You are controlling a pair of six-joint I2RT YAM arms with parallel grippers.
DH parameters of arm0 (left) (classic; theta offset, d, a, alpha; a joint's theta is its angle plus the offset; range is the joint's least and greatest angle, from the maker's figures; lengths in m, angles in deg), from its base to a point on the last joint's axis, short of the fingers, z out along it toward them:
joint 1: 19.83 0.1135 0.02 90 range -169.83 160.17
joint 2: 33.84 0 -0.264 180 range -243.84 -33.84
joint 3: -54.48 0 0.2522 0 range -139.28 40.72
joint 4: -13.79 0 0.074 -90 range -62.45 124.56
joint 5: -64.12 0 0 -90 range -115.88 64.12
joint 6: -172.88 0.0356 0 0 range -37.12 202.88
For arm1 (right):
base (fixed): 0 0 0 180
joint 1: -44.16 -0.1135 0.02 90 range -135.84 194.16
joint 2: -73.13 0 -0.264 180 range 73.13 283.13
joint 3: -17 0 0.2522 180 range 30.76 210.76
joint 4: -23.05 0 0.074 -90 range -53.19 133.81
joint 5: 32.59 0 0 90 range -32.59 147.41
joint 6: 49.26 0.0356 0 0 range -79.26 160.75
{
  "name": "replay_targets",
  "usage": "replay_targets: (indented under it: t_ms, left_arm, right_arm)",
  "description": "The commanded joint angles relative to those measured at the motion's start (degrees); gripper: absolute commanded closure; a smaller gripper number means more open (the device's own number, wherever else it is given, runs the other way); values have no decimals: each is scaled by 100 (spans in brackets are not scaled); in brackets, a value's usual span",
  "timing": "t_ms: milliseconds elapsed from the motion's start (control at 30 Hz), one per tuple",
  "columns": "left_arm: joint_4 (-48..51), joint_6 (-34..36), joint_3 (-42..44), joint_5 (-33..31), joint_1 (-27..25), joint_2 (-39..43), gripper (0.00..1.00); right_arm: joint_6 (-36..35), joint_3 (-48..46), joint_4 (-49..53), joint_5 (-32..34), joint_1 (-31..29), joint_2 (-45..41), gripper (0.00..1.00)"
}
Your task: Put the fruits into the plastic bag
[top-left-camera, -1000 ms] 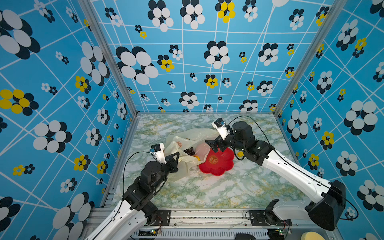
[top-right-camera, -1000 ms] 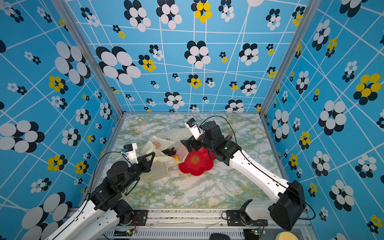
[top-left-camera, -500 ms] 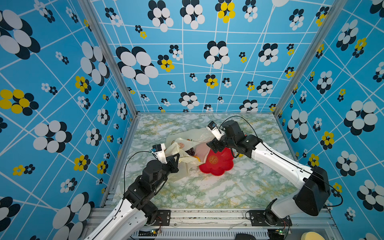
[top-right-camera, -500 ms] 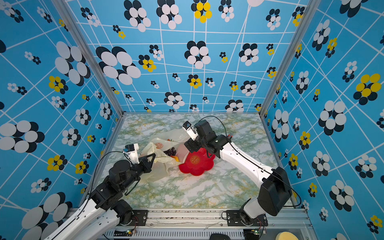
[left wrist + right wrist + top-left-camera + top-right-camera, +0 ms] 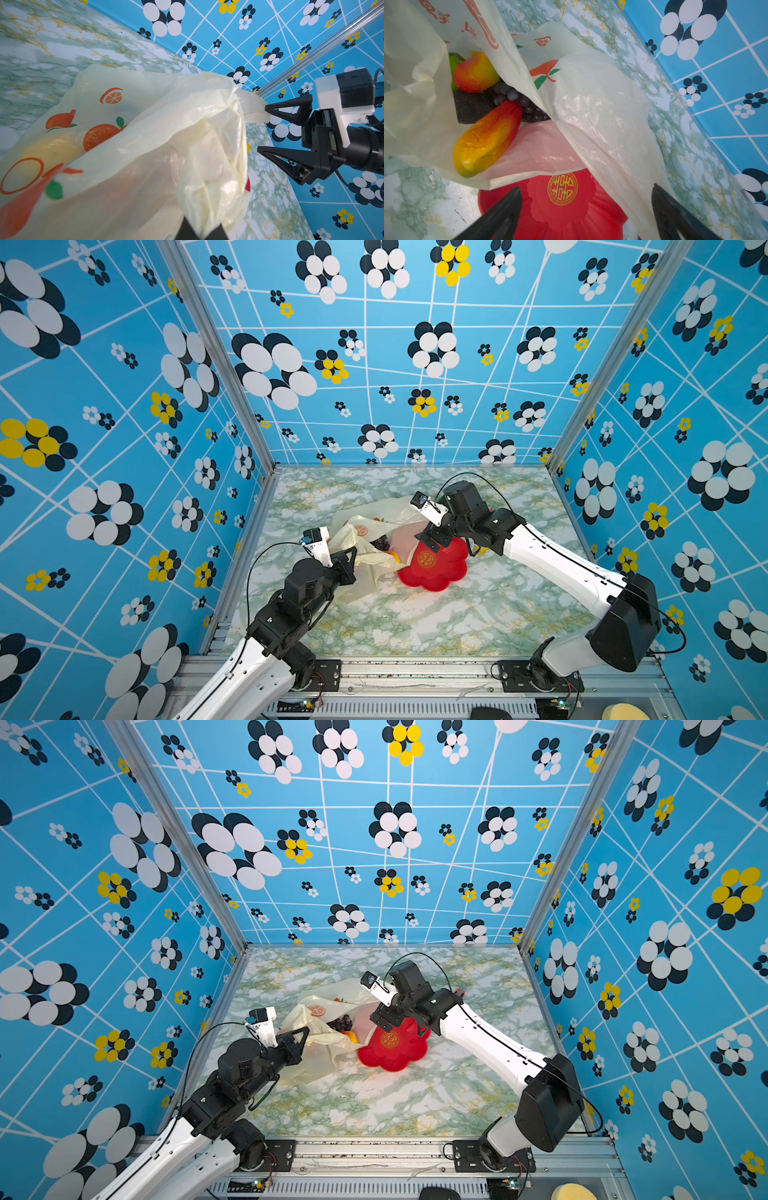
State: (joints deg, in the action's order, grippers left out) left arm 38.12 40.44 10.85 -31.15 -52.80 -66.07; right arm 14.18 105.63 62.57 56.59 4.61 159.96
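The plastic bag (image 5: 365,560) (image 5: 320,1048) lies crinkled on the marble table, its mouth facing the red plate. My left gripper (image 5: 353,555) (image 5: 305,1032) (image 5: 200,230) is shut on a bunched fold of the plastic bag (image 5: 145,145), holding it up. The fruits sit inside the bag's mouth: two red-orange-yellow pieces (image 5: 485,139), a dark purple grape bunch (image 5: 517,101) (image 5: 380,542), a green piece (image 5: 453,62) and a dark piece (image 5: 471,108). My right gripper (image 5: 428,540) (image 5: 380,1021) (image 5: 586,189) (image 5: 262,128) hangs open and empty over the plate, beside the bag's rim.
The red flower-shaped plate (image 5: 436,572) (image 5: 395,1052) (image 5: 566,218) lies partly under the bag's lower lip and holds no fruit. Blue patterned walls close in the table on three sides. A yellow sponge (image 5: 623,711) sits outside the front rail.
The right arm has moved down, bringing its open gripper closer to the bag's mouth above the plate. The left gripper has kept its hold on the bag without moving.
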Motion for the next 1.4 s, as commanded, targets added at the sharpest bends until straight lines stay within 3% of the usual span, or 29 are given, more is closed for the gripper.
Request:
replay_targets:
  t_ms: [0,100,200,267,433,500,633,833,1033,1233,1267,1300,1367]
  left_arm:
    - [-94,51,-232,187,96,-134,100]
    - [86,55,-372,203,132,-196,100]
    - [189,27,-413,164,148,-115,100]
    - [233,-1,-393,126,157,-49,100]
    - [284,-37,-407,106,168,-24,100]
    - [305,-18,-448,109,185,-51,100]
    - [560,97,-766,180,344,-253,100]
    - [1684,523,-1889,694,1003,-1018,100]
    - [2321,888,-3408,1780,2166,-1980,100]
    - [2292,1003,-4190,2431,2458,-2567,100]
    - [2265,980,-4125,2517,2461,-2591,100]
    - [2192,914,-3996,2610,2453,-2559,100]
    - [1949,772,-3629,2751,2461,-2417,100]
  right_arm:
    - [-310,173,242,462,94,248,3]
    - [-196,257,190,633,155,427,8]
    - [74,291,70,656,228,494,22]
    - [265,291,-19,605,262,485,39]
    - [868,217,-442,45,274,236,93]
    - [1220,232,-615,-362,272,107,100]
    - [2234,430,-982,-1260,272,-59,100]
    - [3502,1055,-1416,-1975,272,93,100]
    - [4117,2194,-1677,-2169,276,490,100]
    - [4024,2817,-1354,-2347,272,828,100]
    - [3822,2835,-1141,-2346,272,830,95]
    - [3471,2860,-759,-2237,272,835,83]
    - [2788,2785,-96,-1858,272,771,49]
